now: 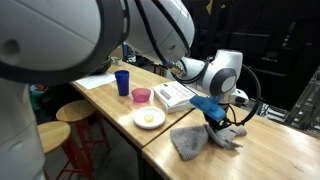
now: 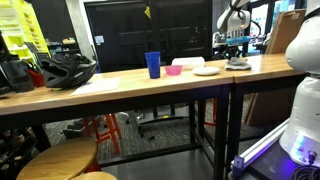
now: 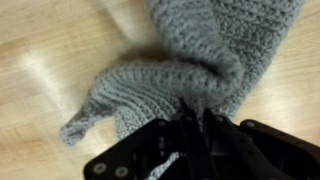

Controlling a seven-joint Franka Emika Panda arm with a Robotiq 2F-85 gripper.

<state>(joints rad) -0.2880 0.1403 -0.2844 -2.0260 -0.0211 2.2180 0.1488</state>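
A grey knitted cloth (image 3: pixel 190 55) lies bunched on the wooden table (image 3: pixel 50 50). In the wrist view my gripper (image 3: pixel 196 112) comes in from the bottom edge, shut on a fold of that cloth, with the knit pinched between the black fingers. In an exterior view the gripper (image 1: pixel 222 133) stands low over the table, holding the grey cloth (image 1: pixel 192 140) near its middle. From the far camera the gripper (image 2: pixel 237 60) and the cloth (image 2: pixel 239 65) look tiny at the table's far end.
On the table stand a blue cup (image 1: pixel 122 82), a pink bowl (image 1: pixel 141 95), a white plate (image 1: pixel 149 118) with something yellow on it, and a white box (image 1: pixel 176 95). Round wooden stools (image 1: pixel 76 111) stand beside the table. A black helmet (image 2: pixel 67 71) rests on the near end.
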